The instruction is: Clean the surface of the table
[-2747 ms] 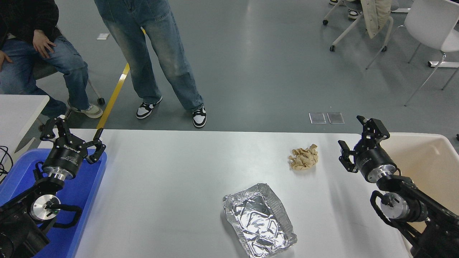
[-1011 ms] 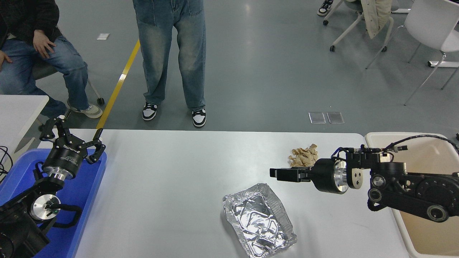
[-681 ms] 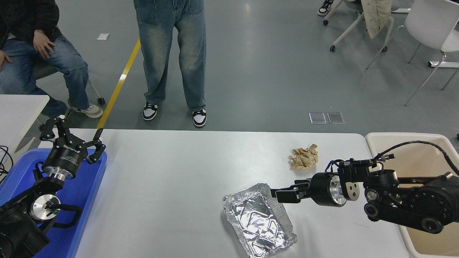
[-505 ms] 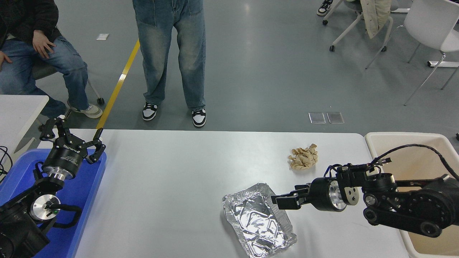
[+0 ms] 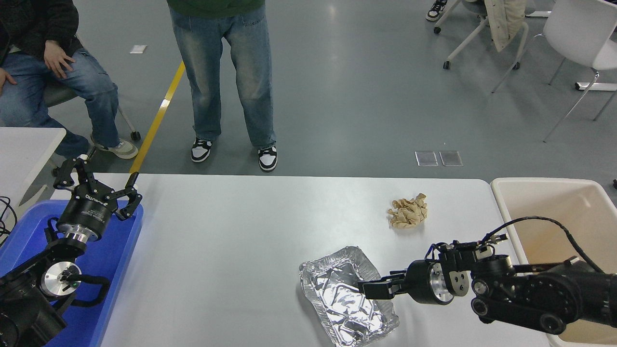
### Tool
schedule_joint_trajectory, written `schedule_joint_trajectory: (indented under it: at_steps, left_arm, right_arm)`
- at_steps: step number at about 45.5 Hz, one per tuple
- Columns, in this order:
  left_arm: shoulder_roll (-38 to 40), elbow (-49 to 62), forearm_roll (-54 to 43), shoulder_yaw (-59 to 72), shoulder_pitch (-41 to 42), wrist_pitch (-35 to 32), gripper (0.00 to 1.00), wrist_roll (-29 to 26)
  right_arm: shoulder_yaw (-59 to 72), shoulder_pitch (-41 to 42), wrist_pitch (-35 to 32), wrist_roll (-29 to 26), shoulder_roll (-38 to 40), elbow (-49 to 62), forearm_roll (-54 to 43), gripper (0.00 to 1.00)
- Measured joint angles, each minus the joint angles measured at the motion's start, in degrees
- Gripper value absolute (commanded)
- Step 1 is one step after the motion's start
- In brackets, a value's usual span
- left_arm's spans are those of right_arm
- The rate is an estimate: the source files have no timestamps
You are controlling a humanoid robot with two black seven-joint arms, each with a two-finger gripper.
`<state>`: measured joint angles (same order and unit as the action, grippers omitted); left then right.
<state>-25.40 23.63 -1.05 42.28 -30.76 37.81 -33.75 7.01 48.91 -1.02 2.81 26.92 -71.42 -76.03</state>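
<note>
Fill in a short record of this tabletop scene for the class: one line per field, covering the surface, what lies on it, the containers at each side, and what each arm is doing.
surface: white table
items on it: foil tray, near edge; crumpled brown paper, farther back on the right
left side: blue tray
right side: beige bin
right gripper: low over the foil tray's right rim, whether it is closed cannot be told
left gripper: open, parked above the blue tray
people: one standing, one seated beyond the far edge

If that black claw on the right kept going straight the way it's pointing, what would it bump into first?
Most likely the crumpled silver foil tray: the right gripper points left and its tips already sit over the tray's right rim. Height above the foil is unclear from this one view.
</note>
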Motion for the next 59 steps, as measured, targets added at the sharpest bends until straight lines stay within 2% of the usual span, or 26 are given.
schedule_joint_trajectory:
  at_steps: [20, 27, 43, 44, 47, 51, 53, 59]
  left_arm:
    - [0.0, 0.0, 0.0, 0.0, 0.0, 0.0, 1.00, 0.0]
    - [0.0, 0.0, 0.0, 0.0, 0.0, 0.0, 1.00, 0.0]
    - [0.0, 0.0, 0.0, 0.0, 0.0, 0.0, 1.00, 0.0]
    - [0.0, 0.0, 0.0, 0.0, 0.0, 0.0, 1.00, 0.0]
    - [0.0, 0.0, 0.0, 0.0, 0.0, 0.0, 1.00, 0.0]
    - [0.0, 0.0, 0.0, 0.0, 0.0, 0.0, 1.00, 0.0]
    - [0.0, 0.0, 0.0, 0.0, 0.0, 0.0, 1.00, 0.0]
    - [0.0, 0.0, 0.0, 0.0, 0.0, 0.0, 1.00, 0.0]
  right_arm:
    - [-1.2, -2.6, 2.7, 0.0, -0.6, 2.2, 0.2, 0.98]
    - [-1.3, -3.4, 3.3, 0.2, -1.0, 2.4, 0.1, 0.88]
    - [-1.0, -4.3, 4.5, 0.4, -2.0, 2.6, -0.5, 0.86]
    - [-0.9, -4.3, 4.6, 0.4, -2.0, 2.7, -0.5, 0.84]
    - [-0.7, -4.5, 4.9, 0.4, -2.1, 2.8, -0.6, 0.66]
    - [-0.5, -4.6, 5.4, 0.5, -2.3, 3.4, -0.7, 0.49]
    - [-0.5, -4.7, 5.6, 0.5, -2.5, 3.7, -0.7, 0.38]
    - [-0.4, -4.6, 5.9, 0.5, -2.9, 5.0, -0.5, 0.15]
